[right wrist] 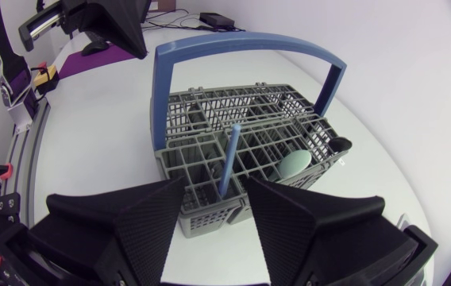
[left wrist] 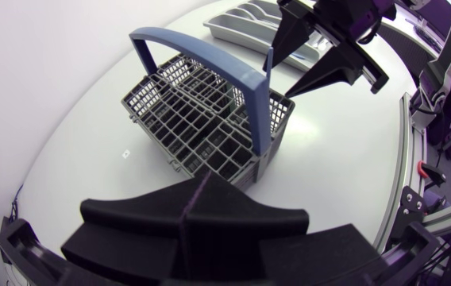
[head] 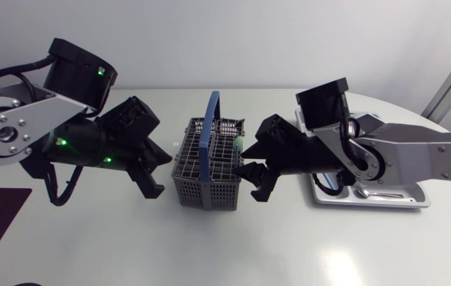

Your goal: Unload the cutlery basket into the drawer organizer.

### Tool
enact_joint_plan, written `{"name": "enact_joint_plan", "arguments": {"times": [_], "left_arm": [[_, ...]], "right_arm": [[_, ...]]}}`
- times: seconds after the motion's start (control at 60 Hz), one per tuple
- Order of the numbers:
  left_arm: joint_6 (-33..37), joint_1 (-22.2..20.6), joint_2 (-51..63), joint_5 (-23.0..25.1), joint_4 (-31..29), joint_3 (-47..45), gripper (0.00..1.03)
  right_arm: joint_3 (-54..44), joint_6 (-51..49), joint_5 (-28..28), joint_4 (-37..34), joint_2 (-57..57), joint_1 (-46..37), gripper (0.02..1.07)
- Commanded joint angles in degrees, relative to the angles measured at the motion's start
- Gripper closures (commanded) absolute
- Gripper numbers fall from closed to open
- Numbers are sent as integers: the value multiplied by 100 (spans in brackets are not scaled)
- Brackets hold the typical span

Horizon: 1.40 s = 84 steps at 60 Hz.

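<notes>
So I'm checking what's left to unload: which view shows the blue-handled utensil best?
Right wrist view: the blue-handled utensil stands in a basket compartment just ahead of the open right claw. Head and left wrist views show the basket, but the utensil is harder to make out there.

The table [head: 210, 246] is white and smooth, with a slight sheen. In the head view its far edge runs level across the scene and rounds off at the right. 1 soft patch of reflected light [head: 344, 266] lies on the near part of the top, right of the middle. 1 tiny mark [head: 176, 144] sits on the top, left of the middle. In the left wrist view the mark [left wrist: 126, 153] is a small pale speck with a darker dot, too small to tell more. Both wrist views show the top's rim as 1 long, even curve with a thin grey edge.
</notes>
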Motion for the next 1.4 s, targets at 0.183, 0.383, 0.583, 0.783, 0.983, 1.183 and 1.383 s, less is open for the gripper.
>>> {"name": "enact_joint_plan", "arguments": {"times": [0.183, 0.383, 0.583, 0.783, 0.983, 1.183, 1.383], "left_arm": [[49, -106, -207, 45, 94, -245, 95], [49, -141, -295, 45, 94, -307, 95], [58, -124, -357, 45, 94, -289, 95], [49, -185, -357, 45, 94, -254, 95], [41, -238, -348, 37, 85, -201, 95], [41, -326, -348, 19, 85, -193, 95], [32, -405, -322, 1, 85, -184, 95]], "right_arm": [[263, -70, 62, 144, 362, 41, 54], [404, -87, 97, 153, 511, 41, 80], [474, -131, 97, -49, 573, 6, 100], [492, -158, 123, -251, 406, -3, 101], [685, -175, 237, -656, 63, 41, 101], [905, -175, 290, -1060, -306, 67, 101], [1116, -87, 290, -1552, -790, 67, 101]]}}
